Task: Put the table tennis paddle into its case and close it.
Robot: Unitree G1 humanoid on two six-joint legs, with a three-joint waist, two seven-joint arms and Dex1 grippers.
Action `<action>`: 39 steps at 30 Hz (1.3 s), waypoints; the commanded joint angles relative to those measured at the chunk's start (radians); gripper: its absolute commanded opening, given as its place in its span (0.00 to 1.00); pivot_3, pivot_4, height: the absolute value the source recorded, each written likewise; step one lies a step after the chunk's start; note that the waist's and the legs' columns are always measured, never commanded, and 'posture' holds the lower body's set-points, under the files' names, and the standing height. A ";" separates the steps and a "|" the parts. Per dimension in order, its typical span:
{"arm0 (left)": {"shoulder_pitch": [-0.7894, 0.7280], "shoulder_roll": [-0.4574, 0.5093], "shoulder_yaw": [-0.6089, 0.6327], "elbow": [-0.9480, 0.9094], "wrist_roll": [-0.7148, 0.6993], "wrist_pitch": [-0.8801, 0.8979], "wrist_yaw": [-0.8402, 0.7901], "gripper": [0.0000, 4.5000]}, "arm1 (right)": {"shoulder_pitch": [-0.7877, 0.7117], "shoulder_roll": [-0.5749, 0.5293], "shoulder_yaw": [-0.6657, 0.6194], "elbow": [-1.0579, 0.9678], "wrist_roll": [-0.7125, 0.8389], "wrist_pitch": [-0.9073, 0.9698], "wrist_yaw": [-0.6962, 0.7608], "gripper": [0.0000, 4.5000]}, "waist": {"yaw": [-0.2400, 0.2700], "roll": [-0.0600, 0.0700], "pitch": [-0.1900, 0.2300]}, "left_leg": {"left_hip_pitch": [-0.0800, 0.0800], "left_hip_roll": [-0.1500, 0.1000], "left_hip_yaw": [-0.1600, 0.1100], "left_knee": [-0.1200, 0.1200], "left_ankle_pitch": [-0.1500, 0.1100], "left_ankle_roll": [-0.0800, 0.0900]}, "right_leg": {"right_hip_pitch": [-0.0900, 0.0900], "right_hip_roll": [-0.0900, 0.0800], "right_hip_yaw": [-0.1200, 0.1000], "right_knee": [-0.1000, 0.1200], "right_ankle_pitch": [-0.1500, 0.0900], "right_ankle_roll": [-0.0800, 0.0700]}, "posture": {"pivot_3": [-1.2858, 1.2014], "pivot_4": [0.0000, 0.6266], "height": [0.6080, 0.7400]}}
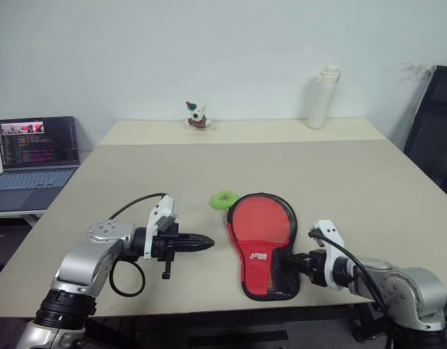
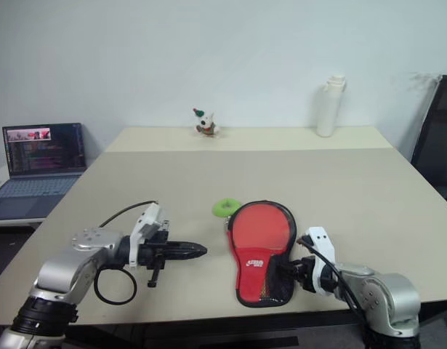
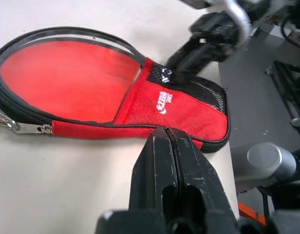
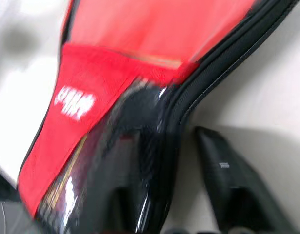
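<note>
The case (image 1: 263,247) was found lying flat on the table (image 1: 354,189), near the front edge, narrow end toward the robot. The red rubber face of the table tennis paddle (image 3: 67,78) was seen inside the round part, under the open zip rim; the handle was hidden beneath the red logo panel and black mesh pocket. The zip pull (image 3: 23,127) lay loose at the case's side — the case was not closed.

A green ring (image 1: 224,198) was noted just beyond the case's round end, touching or nearly so. A laptop (image 1: 34,156) stood off the table's left side; a small toy figure (image 1: 198,116) and a white bottle (image 1: 322,98) were far back. Wide bare tabletop was left between.

The left gripper (image 1: 201,244) was pressed fully together, empty, pointed toward the case with a gap between. The right gripper (image 1: 290,263) was seen parted at the narrow mesh end — one finger (image 4: 120,161) over the case, the other (image 4: 228,180) beside it on the table; a grip could not be confirmed.
</note>
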 commanded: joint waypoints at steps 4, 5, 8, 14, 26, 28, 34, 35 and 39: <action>-0.119 -0.066 0.025 0.131 0.065 -0.052 0.168 0.00 | -0.018 -0.113 -0.060 -0.128 0.159 -0.043 0.142 0.99 | 0.000 -0.002 -0.001 | 0.001 0.000 -0.002 0.000 0.000 0.000 | 0.002 0.001 -0.002 -0.001 0.000 0.000 | 0.52 0.24 1.00; -0.138 -0.074 0.025 0.156 0.074 -0.062 0.184 0.00 | -0.032 -0.112 -0.068 -0.121 0.169 -0.048 0.142 0.99 | -0.001 -0.002 0.000 | 0.001 0.000 -0.002 0.000 0.000 0.000 | 0.003 0.001 -0.002 -0.001 0.000 0.000 | 0.52 0.24 1.00; -0.233 -0.112 0.021 0.288 0.121 -0.136 0.239 0.00 | -0.139 -0.071 -0.047 -0.037 0.137 -0.122 0.101 0.99 | -0.004 -0.002 0.000 | 0.002 0.000 -0.001 0.001 0.000 0.000 | 0.003 0.001 0.000 0.000 0.000 0.001 | 0.52 0.24 1.00; -0.366 -0.176 0.008 0.494 0.182 -0.225 0.282 0.37 | -0.277 0.004 0.092 0.134 0.030 -0.275 0.030 1.00 | -0.001 -0.002 0.000 | -0.001 0.000 0.000 0.000 0.000 0.000 | 0.002 0.001 -0.002 -0.003 0.000 0.000 | 0.52 0.24 1.00; -0.659 -0.312 -0.024 1.120 0.361 -0.395 0.421 1.00 | -0.315 0.074 0.166 0.227 -0.012 -0.378 -0.016 1.00 | 0.003 -0.002 0.000 | -0.004 -0.001 0.000 0.000 0.000 0.000 | 0.001 0.000 -0.004 -0.008 0.002 -0.001 | 0.52 0.24 1.00; -0.686 -0.330 -0.037 1.192 0.396 -0.417 0.429 1.00 | -0.314 0.082 0.171 0.225 -0.012 -0.380 -0.023 1.00 | 0.002 -0.002 0.000 | -0.004 -0.001 0.000 0.000 0.000 0.000 | 0.001 0.000 -0.004 -0.008 0.002 0.000 | 0.52 0.24 1.00; -0.721 -0.382 -0.057 1.321 0.483 -0.457 0.503 1.00 | -0.304 0.100 0.172 0.215 -0.014 -0.383 -0.051 1.00 | 0.002 -0.002 0.000 | -0.004 -0.001 0.000 0.000 0.000 0.000 | 0.001 0.000 -0.004 -0.008 0.003 -0.002 | 0.52 0.24 1.00; -0.720 -0.387 -0.060 1.330 0.494 -0.458 0.507 1.00 | -0.303 0.102 0.172 0.212 -0.016 -0.383 -0.056 1.00 | 0.002 -0.002 -0.001 | -0.004 -0.001 0.000 0.000 0.000 0.000 | 0.001 0.000 -0.004 -0.008 0.003 -0.002 | 0.52 0.24 1.00; -0.714 -0.404 -0.053 1.342 0.509 -0.462 0.505 0.87 | -0.300 0.098 0.186 0.209 -0.041 -0.407 -0.072 1.00 | 0.002 -0.003 -0.001 | -0.002 -0.001 0.000 0.000 0.000 0.000 | 0.003 0.000 -0.004 -0.007 0.002 0.000 | 0.52 0.24 1.00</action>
